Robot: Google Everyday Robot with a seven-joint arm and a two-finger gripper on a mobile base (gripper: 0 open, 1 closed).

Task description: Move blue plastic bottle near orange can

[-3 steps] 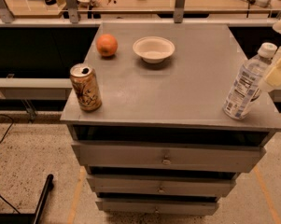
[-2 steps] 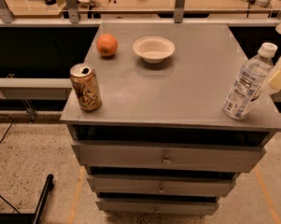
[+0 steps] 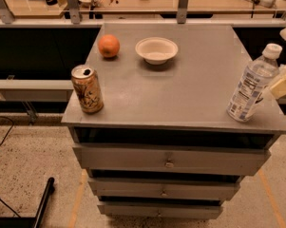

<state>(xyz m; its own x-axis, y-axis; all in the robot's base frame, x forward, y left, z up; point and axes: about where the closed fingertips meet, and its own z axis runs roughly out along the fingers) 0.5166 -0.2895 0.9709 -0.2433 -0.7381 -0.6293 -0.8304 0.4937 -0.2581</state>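
Note:
The blue plastic bottle (image 3: 252, 85), clear with a white cap and a white-blue label, stands leaning slightly at the right front corner of the grey cabinet top (image 3: 190, 89). The orange can (image 3: 87, 89), tan with dark scribbles and an open silver top, stands at the left front corner, far from the bottle. My gripper (image 3: 284, 82) shows only as cream-coloured parts at the right frame edge, just right of the bottle at mid height and close to or touching it.
A round orange fruit (image 3: 109, 45) and a white bowl (image 3: 156, 49) sit at the back of the top. The cabinet has drawers (image 3: 168, 160) below. A railing (image 3: 133, 20) and a wooden bench lie behind it. Cables lie on the floor at left.
The visible part of the gripper has shifted slightly down and right beside the bottle. The bottle, can, fruit and bowl have not moved.

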